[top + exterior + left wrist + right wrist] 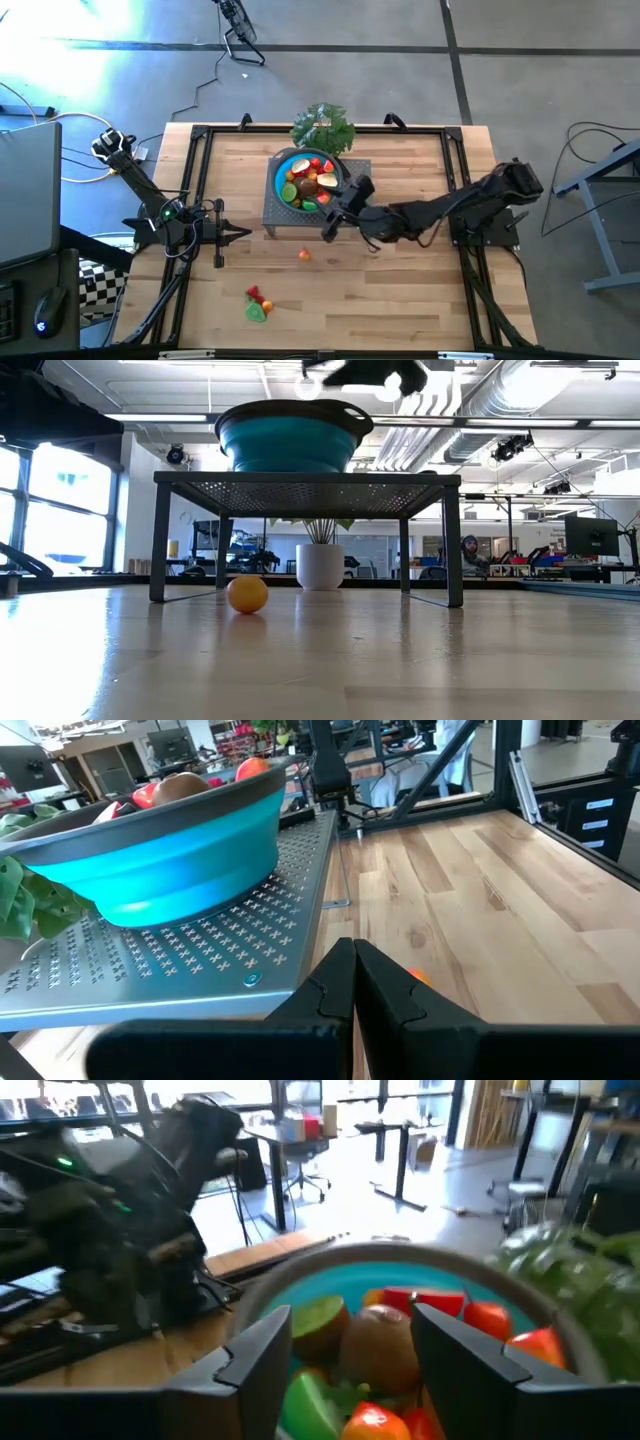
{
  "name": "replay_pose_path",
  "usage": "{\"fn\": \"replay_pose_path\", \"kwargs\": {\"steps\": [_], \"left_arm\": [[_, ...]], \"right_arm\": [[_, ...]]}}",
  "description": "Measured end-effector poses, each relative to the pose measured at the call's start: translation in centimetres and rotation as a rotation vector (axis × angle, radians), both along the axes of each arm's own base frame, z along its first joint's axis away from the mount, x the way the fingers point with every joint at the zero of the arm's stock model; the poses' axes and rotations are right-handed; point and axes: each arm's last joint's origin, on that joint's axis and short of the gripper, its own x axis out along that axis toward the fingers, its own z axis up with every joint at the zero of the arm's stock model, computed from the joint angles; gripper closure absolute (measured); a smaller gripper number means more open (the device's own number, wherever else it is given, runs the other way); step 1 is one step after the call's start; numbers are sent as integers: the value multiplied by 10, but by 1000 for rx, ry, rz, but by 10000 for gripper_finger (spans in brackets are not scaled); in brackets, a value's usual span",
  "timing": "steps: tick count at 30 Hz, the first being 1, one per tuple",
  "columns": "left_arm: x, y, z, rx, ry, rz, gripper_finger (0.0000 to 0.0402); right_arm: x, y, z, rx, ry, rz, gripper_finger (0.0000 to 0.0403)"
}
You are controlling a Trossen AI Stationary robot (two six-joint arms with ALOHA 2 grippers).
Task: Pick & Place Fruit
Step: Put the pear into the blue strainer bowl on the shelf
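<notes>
Indoors, pale wood table (400, 290), open office behind, left jaws pressed together, right jaws spread.

Most of the fruit (310, 180) is being held piled in the blue bowl (281, 168): red, orange, green and brown pieces, a brown one (378, 1342) near the middle beside a lime half (318, 1325). One small orange fruit (304, 254) is being left alone on the table, and a red-and-green cluster (258, 304) is lying farther off.
</notes>
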Motion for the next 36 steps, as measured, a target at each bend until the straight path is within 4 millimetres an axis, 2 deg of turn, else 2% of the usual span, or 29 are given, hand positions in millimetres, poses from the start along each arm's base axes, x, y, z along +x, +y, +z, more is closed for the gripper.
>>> {"fn": "replay_pose_path", "kwargs": {"steps": [8, 12, 17, 20, 25, 31, 36], "left_arm": [[0, 0, 0, 0, 0, 0, 401], [0, 0, 0, 0, 0, 0, 401], [0, 0, 0, 0, 0, 0, 401], [0, 0, 0, 0, 0, 0, 401], [0, 0, 0, 0, 0, -1, 401], [0, 0, 0, 0, 0, -1, 401], [0, 0, 0, 0, 0, 0, 401]], "right_arm": [[-41, 41, 35, -3, -28, 138, 263], [-62, 61, 37, 74, -5, 204, 302], [-75, 83, 27, 151, 59, 280, 344], [-74, 90, 15, 228, 90, 306, 364], [-65, 99, -1, 259, 114, 319, 385], [-53, 108, -23, 246, 152, 318, 397], [-45, 111, -38, 303, 154, 287, 398]]}}
